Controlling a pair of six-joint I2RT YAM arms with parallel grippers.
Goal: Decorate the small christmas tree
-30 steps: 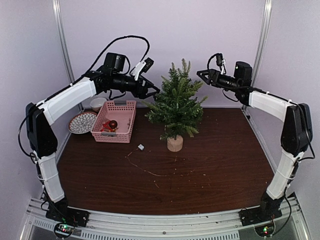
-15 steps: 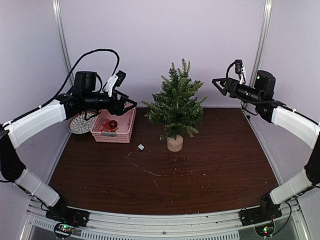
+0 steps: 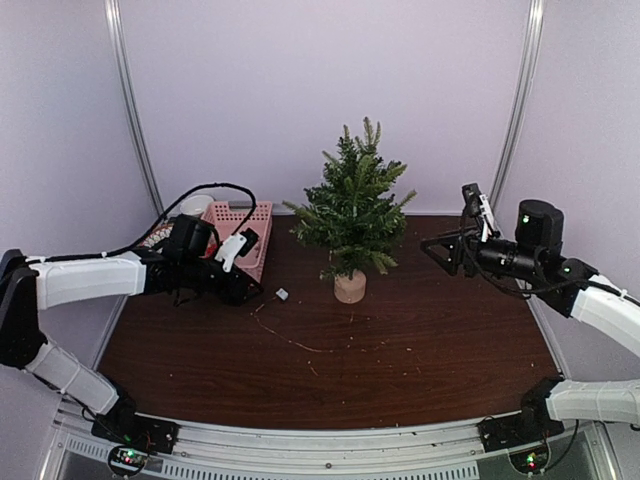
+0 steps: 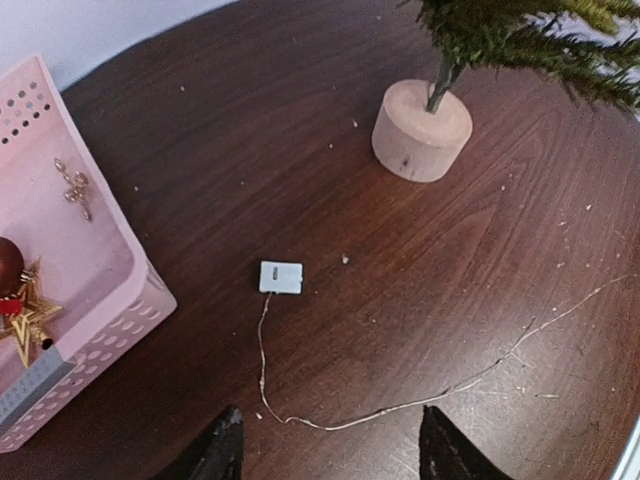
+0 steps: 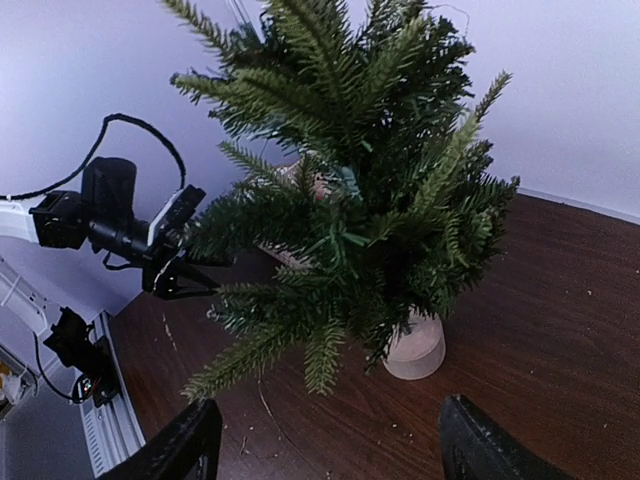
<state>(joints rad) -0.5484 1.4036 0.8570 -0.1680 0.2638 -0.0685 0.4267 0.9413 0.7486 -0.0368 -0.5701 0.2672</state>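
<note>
The small christmas tree (image 3: 352,212) stands upright at the far middle of the table (image 3: 430,345). Its long axis is vertical, its tip points straight up, and its pale wooden stump (image 4: 421,130) sits flat on the dark wood. To its left, against the far left edge, lies a pink basket (image 3: 256,222) holding a red ball (image 4: 8,266), a gold star (image 4: 24,318) and a small gold ornament (image 4: 76,186). Between the basket and the stump, apart from both, is a small white box (image 4: 280,277). A thin wire (image 4: 400,405) trails from it along the table toward the near right, among scattered needle litter. The left gripper (image 3: 252,290) hangs low at the basket's near right corner, just left of the white box. Its fingers are spread wide with nothing between them, and they touch neither box nor wire. The right gripper (image 3: 432,252) hovers to the right of the tree at about lower-branch height, facing left toward it. Its fingers are also spread wide and empty, clear of the needles. Nothing stands between the right gripper and the tree.
</note>
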